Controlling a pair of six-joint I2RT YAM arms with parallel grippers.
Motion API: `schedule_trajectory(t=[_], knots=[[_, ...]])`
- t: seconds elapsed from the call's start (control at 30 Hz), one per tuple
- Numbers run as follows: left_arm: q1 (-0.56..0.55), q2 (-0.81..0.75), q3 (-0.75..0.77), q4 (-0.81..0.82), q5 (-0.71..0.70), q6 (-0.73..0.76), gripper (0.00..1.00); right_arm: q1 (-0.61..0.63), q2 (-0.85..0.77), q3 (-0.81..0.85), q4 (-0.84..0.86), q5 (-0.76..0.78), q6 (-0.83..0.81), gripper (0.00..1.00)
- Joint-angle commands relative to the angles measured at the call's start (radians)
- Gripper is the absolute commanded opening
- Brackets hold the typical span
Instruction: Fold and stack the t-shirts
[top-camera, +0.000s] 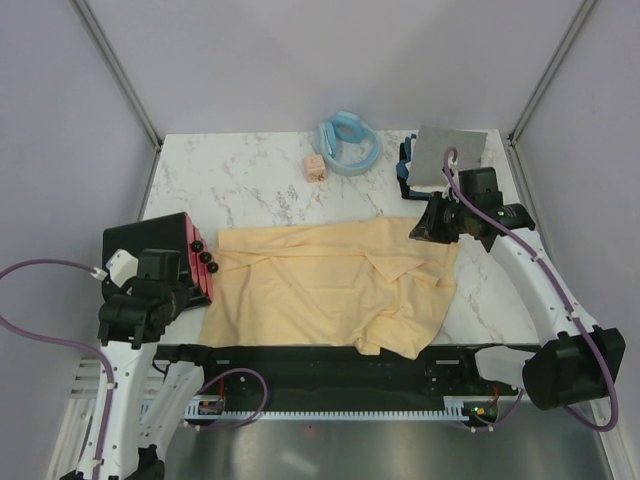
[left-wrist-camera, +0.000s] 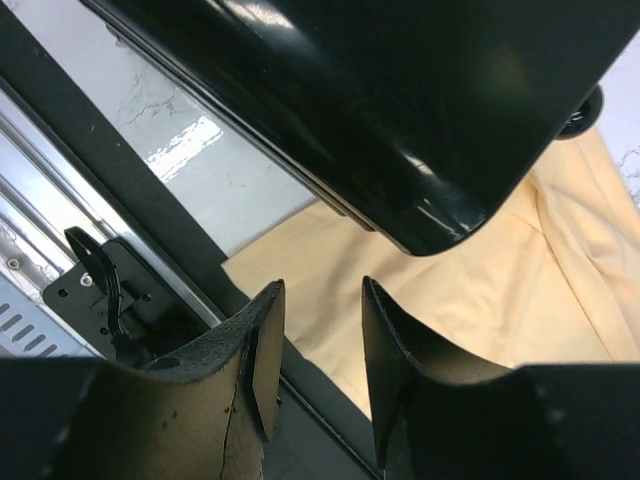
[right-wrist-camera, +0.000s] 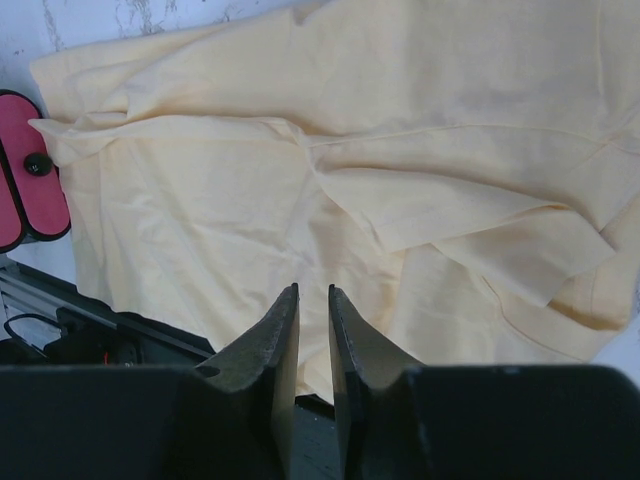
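Matt cloth, glossy plastic, smooth marbled tabletop.
Under the right claw (right-wrist-camera: 312, 292) the pale yellow t-shirt (right-wrist-camera: 350, 150) is soft, matt, creased cloth. Just above the left claw (left-wrist-camera: 322, 285) the black box (left-wrist-camera: 400, 100) has a glossy, light-mirroring plastic shell; its pink-red side (right-wrist-camera: 25, 175) looks smooth. The claws' fingers (left-wrist-camera: 255, 350) are matt black and grainy. The table (top-camera: 240, 180) is smooth, white and grey-veined.

Your left arm (top-camera: 108, 392) folded low at the near left, your left claw (left-wrist-camera: 320, 290) parted halfway with nothing between its fingers (left-wrist-camera: 255, 350), your right arm (top-camera: 538, 280) stretched forward and bent inward at the wrist, your right claw (right-wrist-camera: 312, 295) narrowed to a slim empty gap.
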Motion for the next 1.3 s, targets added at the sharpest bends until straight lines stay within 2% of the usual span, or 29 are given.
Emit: schedule_trajectory(t=[0.0,0.4,0.63,0.73,0.83,1.03,1.27], knots=[[0.002,0.003,-0.019,-0.086,-0.023,-0.1,0.44,0.003,-0.026,-0.013,0.008,-0.019,0.013,0.25],[0.015,0.272,0.097,-0.066,-0.012,-0.138,0.45,0.003,-0.023,0.068,-0.013,-0.018,0.016,0.25],[0.093,0.253,0.049,0.0,0.008,-0.088,0.45,0.003,-0.014,0.091,-0.022,-0.018,0.016,0.25],[0.211,0.256,0.026,0.044,0.037,-0.013,0.45,0.003,-0.002,0.091,-0.022,-0.021,0.019,0.25],[0.271,0.267,0.023,0.07,0.06,0.033,0.45,0.003,0.01,0.102,-0.022,-0.024,0.021,0.25],[0.287,0.309,0.055,0.075,0.029,0.035,0.46,0.003,0.026,0.128,-0.025,-0.019,0.021,0.25],[0.341,0.408,0.106,0.115,0.057,0.05,0.47,0.002,0.064,0.177,-0.031,-0.048,0.05,0.25]])
